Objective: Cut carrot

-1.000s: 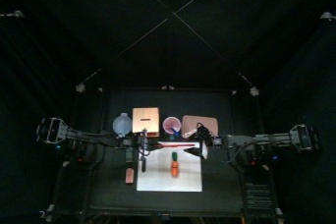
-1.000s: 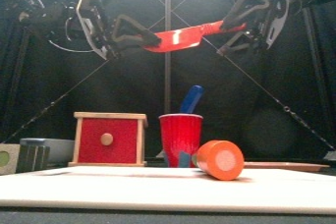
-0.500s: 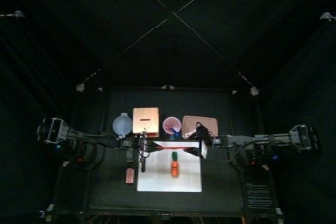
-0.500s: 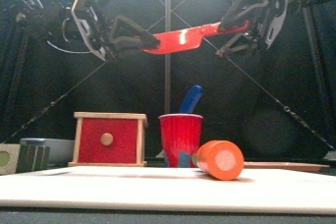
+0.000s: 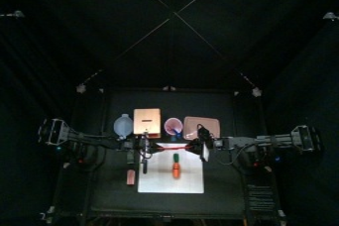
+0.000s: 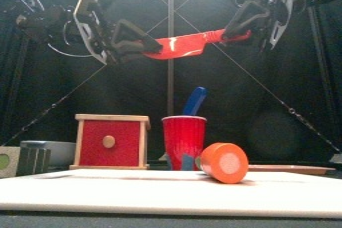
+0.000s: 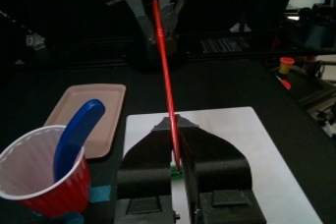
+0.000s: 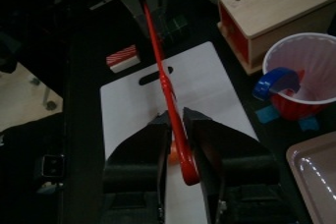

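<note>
– On the small black table (image 5: 113, 195), what lay there, from the biggest thing down?

– First was a white flat rectangular cutting board (image 6: 160, 197), near the front edge. Behind it, to the left in the front view, stood a wooden box with a red front panel (image 6: 111, 142). Beside the box stood a round red plastic cup (image 6: 183, 140) with a blue stick-like tool (image 6: 195, 100) leaning inside it.

– And the arms?

– Both were high above the board and faced each other. The left gripper (image 6: 127, 47) was clamped on one end of a long, thin, flat red plastic strip (image 6: 187, 42), which looked like a toy knife. The strip stretched across to the right gripper (image 6: 241, 34), and its other end was at that gripper. Whether the right gripper really clenched it, I cannot tell.

– Where was the carrot?

– The small orange toy carrot (image 6: 223, 162) lay on the white board, apart from both grippers and below the strip. Its round cut end faced the front camera. From above, it lay lengthwise near the middle of the board.
</note>
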Controlling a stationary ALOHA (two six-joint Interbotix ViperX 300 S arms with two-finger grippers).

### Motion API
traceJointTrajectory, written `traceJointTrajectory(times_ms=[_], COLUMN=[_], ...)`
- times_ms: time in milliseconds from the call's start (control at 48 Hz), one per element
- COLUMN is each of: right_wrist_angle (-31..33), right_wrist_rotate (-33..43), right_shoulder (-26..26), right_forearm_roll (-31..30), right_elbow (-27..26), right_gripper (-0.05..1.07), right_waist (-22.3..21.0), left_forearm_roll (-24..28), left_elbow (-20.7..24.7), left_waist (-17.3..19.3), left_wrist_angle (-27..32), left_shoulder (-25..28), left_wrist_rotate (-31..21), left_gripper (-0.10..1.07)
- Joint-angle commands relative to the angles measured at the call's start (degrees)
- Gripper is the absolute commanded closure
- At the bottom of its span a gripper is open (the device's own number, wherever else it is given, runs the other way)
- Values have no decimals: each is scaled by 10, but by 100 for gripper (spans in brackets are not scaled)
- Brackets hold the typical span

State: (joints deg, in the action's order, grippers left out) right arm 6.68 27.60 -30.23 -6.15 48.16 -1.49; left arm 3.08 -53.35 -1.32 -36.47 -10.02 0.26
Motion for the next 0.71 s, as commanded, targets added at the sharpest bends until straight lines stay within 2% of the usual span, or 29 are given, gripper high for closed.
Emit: traceJointTrajectory(times_ms=[0,250,479,688], right_wrist_angle=[-3,-1,-17,-37], right_wrist_rotate=[-1,0,-1,-2], right_shoulder=[-4,-4,6,17], right_forearm_roll=[0,24,88,125], right_elbow=[-13,5,54,87], right_gripper=[49,62,75,77], right_waist=[1,20,56,86], left_forearm_roll=[2,-2,-6,-23], left_elbow=[4,-4,1,8], left_waist=[-3,-3,-19,-42], left_wrist_angle=[-4,-3,31,49], left_shoulder=[0,22,57,82], left_wrist_rotate=[1,-2,-4,-4], left_gripper=[64,64,64,64])
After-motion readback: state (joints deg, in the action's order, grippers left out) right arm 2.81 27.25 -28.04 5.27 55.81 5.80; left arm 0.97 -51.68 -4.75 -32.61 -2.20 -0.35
